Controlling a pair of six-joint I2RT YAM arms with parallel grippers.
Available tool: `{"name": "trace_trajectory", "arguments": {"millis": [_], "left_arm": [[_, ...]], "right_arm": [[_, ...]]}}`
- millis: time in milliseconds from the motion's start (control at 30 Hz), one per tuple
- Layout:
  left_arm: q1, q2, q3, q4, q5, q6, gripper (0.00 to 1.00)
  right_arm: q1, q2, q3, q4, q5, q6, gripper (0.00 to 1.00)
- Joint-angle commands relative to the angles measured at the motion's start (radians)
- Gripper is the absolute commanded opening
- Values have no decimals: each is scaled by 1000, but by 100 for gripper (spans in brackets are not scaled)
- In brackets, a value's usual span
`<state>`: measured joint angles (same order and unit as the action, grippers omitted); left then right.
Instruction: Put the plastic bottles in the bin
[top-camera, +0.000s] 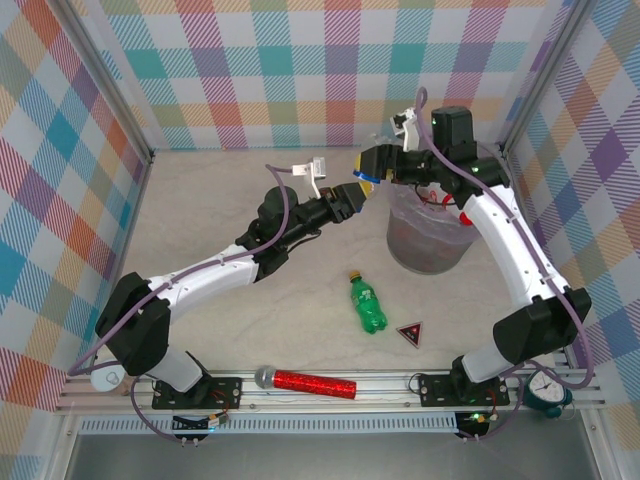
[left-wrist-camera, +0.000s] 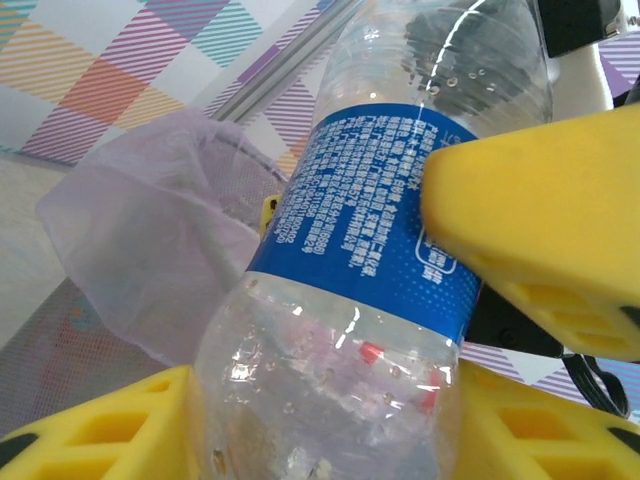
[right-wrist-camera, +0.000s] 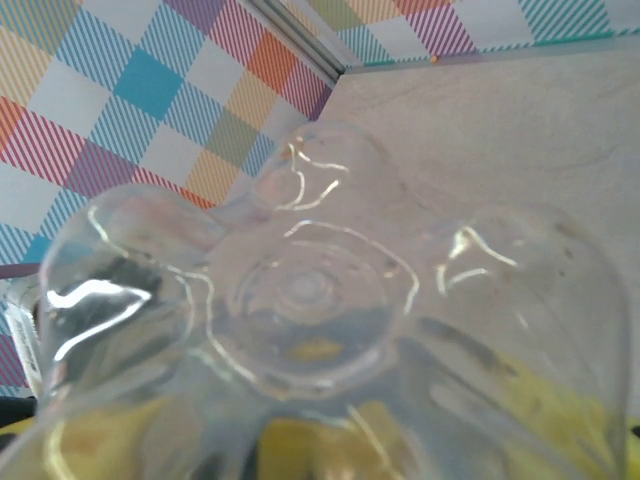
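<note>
Top view: the left pincer (top-camera: 357, 192) and the right pincer (top-camera: 370, 168) were both closed on one blue-labelled bottle (top-camera: 363, 178), held above the surface (top-camera: 210, 210) near its far edge, just beside the lilac bin (top-camera: 420, 258) standing toward the far right corner. A green bottle (top-camera: 367, 303) lay toward the near edge, with a dark triangle (top-camera: 409, 333) close by.

Left wrist view: yellow fingers (left-wrist-camera: 100, 435) flanked the bottle's clear body while the right pincer's finger (left-wrist-camera: 530, 230) pressed its label, the bin's liner (left-wrist-camera: 150, 250) behind.

Right wrist view: the bottle's moulded base faced the lens, yellow showing through it.
</note>
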<state>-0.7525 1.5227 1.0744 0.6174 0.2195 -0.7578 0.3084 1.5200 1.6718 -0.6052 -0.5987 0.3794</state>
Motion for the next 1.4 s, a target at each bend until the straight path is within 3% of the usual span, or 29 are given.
{"name": "trace_trajectory", "arguments": {"millis": [0,67,233,367,500,633,800,1200,1367], "left_arm": [[-4,-48,-10,18,-1,42,62],[-1,-66,-21,7,-10,47,71],[13,-111,-42,-20,-23,66,81],[25,-168,-68,-102,-49,109,84],[24,-176,-40,-251,-98,152,82],[19,-103,-5,-218,-52,125,79],[2,3,70,-153,40,74,73],[-47,188,230,-210,53,78,68],[-47,222,252,-205,53,69,66]], "right_arm": [[-1,-10,89,-16,55,-25,57],[-2,-7,119,-41,74,-35,53],[-19,1,211,-136,137,-85,47],[-99,-9,310,-283,234,-148,44],[-167,27,449,-498,375,-253,41],[-214,54,492,-577,440,-319,40],[-227,145,580,-685,447,-376,41],[-204,247,516,-719,363,-409,42],[-190,258,471,-722,369,-397,54]]}}
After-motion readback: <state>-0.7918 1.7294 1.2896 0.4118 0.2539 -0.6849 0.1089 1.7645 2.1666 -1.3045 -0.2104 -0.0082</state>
